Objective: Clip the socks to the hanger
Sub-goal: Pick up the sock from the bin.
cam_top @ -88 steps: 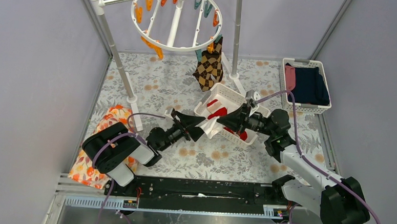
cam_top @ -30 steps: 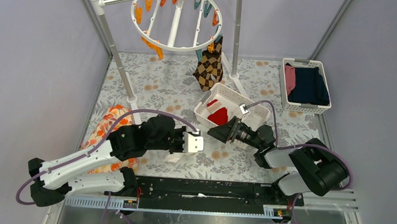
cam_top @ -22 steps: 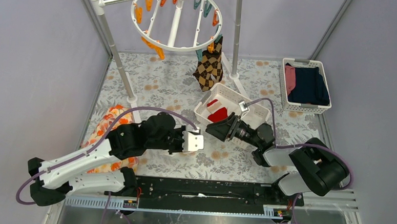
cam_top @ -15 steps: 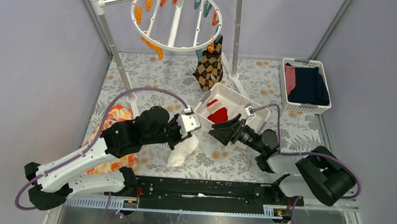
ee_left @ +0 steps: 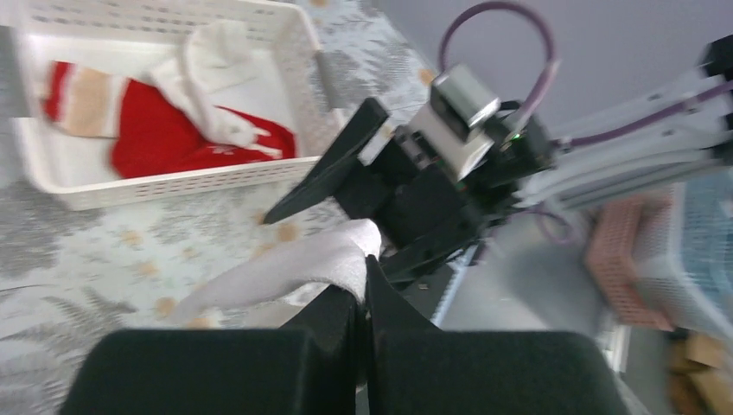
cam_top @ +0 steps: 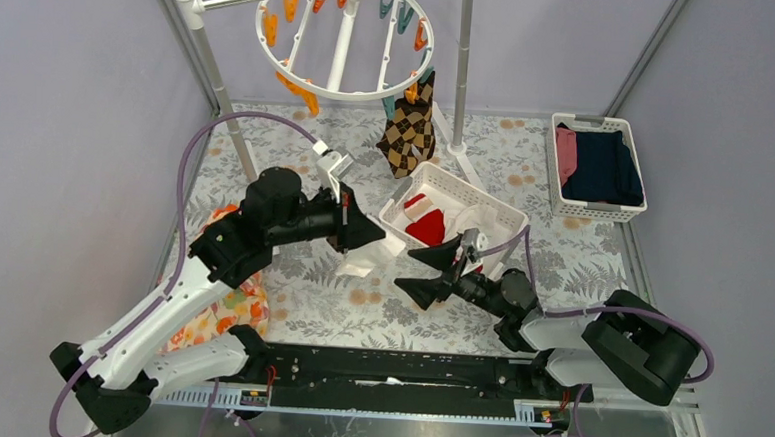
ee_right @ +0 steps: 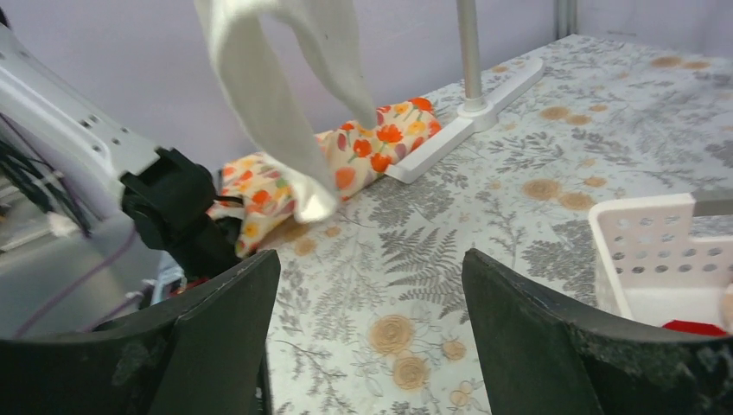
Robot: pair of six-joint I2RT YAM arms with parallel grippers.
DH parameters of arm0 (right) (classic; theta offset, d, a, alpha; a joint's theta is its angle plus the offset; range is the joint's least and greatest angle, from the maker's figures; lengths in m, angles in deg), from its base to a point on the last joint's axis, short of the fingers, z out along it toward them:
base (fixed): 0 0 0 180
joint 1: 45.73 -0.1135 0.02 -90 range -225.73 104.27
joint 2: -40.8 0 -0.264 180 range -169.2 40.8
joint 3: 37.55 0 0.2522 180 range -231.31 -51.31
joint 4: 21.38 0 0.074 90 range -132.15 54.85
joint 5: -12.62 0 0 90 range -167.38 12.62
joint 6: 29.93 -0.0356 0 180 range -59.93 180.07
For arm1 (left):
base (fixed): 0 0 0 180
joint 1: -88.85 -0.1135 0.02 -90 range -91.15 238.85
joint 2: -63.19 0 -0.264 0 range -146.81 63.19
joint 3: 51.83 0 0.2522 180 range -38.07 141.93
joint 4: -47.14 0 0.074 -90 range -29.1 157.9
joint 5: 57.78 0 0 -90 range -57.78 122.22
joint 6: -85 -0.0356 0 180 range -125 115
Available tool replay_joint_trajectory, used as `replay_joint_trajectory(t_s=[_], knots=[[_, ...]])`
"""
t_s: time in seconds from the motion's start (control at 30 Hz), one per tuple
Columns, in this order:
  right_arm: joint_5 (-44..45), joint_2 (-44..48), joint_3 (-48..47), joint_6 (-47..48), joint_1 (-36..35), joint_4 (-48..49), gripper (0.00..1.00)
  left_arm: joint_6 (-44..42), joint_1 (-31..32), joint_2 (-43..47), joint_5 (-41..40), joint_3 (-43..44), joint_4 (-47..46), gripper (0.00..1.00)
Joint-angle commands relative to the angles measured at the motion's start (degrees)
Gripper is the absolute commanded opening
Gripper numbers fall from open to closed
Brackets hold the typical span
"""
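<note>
My left gripper (cam_top: 370, 240) is shut on a whitish sock (cam_top: 363, 265) and holds it above the table, left of the slatted basket; the left wrist view shows the sock (ee_left: 294, 268) pinched between the closed jaws (ee_left: 364, 270). In the right wrist view that sock (ee_right: 277, 95) dangles ahead. My right gripper (cam_top: 424, 269) stands wide open and empty, low over the table in front of the basket, its jaws (ee_right: 370, 264) far apart. Red socks (cam_top: 425, 225) lie in the basket. The round white hanger (cam_top: 345, 36) hangs at the back with an argyle sock (cam_top: 408, 131) clipped to it.
The white slatted basket (cam_top: 494, 208) sits mid-table. A second basket (cam_top: 633, 203) with navy and pink clothes stands at the right. An orange floral cloth (ee_right: 354, 147) lies at the left. Two stand poles (cam_top: 230, 120) rise from bases (ee_right: 462, 125) on the floral mat.
The left arm has risen and turned its wrist, lifting the whitish sock off the table. The right gripper drew back toward the near edge, opening.
</note>
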Motion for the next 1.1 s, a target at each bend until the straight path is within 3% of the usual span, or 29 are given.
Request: replay_joint_trajectory(t_s=[0.0,0.3,0.57,0.8,0.97,1.07], knots=[[5.6,-1.8,-2.1,12.6,-3.2,11.2,0.85,13.6,-3.8,-2.8,16.5,1.0,-10.3,0.0],[9.7,2.4,-3.7,22.2,-4.7,10.8,0.83,17.2,-7.1,-3.4,23.4,-2.0,-14.3,0.0],[9.3,7.8,-6.5,26.8,-6.1,1.8,0.74,16.8,-8.1,-3.4,24.7,-3.7,-14.3,0.0],[10.1,10.3,-8.5,29.3,-6.8,-6.0,0.57,17.6,-9.0,-2.9,26.1,-5.1,-16.1,0.0],[8.3,10.5,-9.6,30.6,-6.8,-9.0,0.34,18.5,-9.6,-2.1,27.1,-6.8,-17.5,0.0],[7.4,11.3,-10.2,34.0,-6.9,-12.6,0.24,19.8,-9.8,-1.3,27.2,-8.0,-19.3,0.0]])
